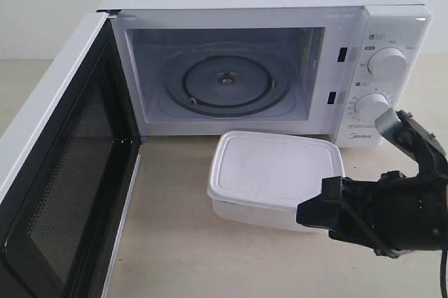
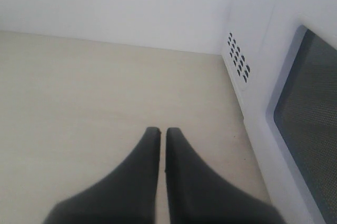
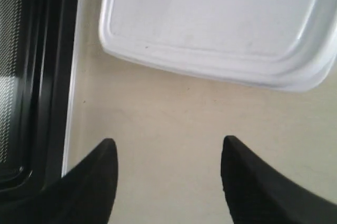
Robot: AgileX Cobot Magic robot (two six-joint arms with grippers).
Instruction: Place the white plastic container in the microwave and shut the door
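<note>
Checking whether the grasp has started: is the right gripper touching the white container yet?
Apart. The right wrist view shows bare table between the white container and the fingers of the open right gripper.

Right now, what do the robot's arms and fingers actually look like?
All black. In the exterior view the right arm is a blocky, angular housing with thin black cables along it; I see no markings. The right fingers are matte black, broad at the base, tapering to rounded tips; the left fingers look the same. The left arm itself is not in view.
</note>
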